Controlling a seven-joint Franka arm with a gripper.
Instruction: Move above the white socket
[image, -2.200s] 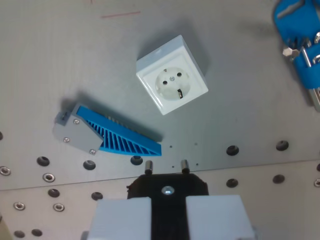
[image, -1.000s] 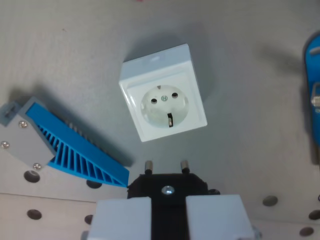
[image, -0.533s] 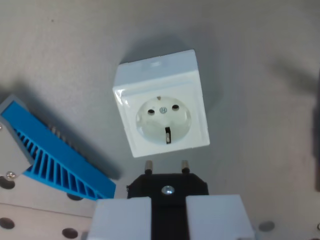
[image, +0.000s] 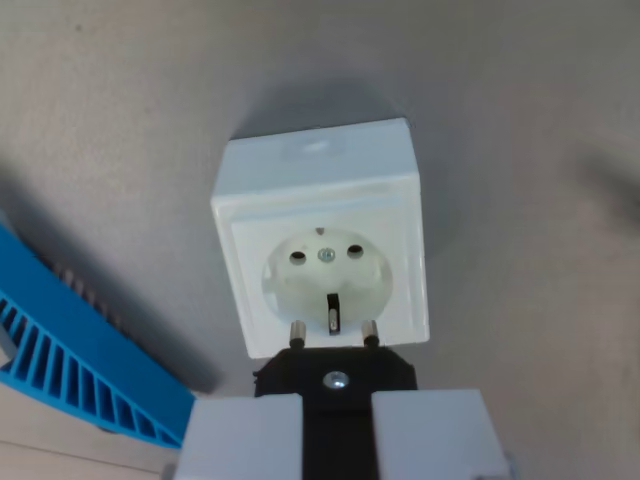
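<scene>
The white socket (image: 322, 240) lies face up on the grey table, filling the middle of the wrist view; its round recess shows two pin holes and an earth clip. My gripper (image: 336, 432) sits at the bottom edge, shut on a black plug (image: 335, 378) whose two metal pins point up in the picture and overlap the socket's lower rim. The two pale fingers (image: 245, 438) press on the plug from both sides.
A blue ribbed wedge-shaped part (image: 80, 350) lies at the wrist view's lower left, close beside the socket. A strip of lighter perforated plate (image: 40, 455) shows at the bottom left corner. Bare grey table surface (image: 530, 150) surrounds the socket elsewhere.
The camera has moved closer and over the socket: the socket grew and slid toward the plug pins, which now overlap its lower rim. The blue part shifted off to the left edge.
</scene>
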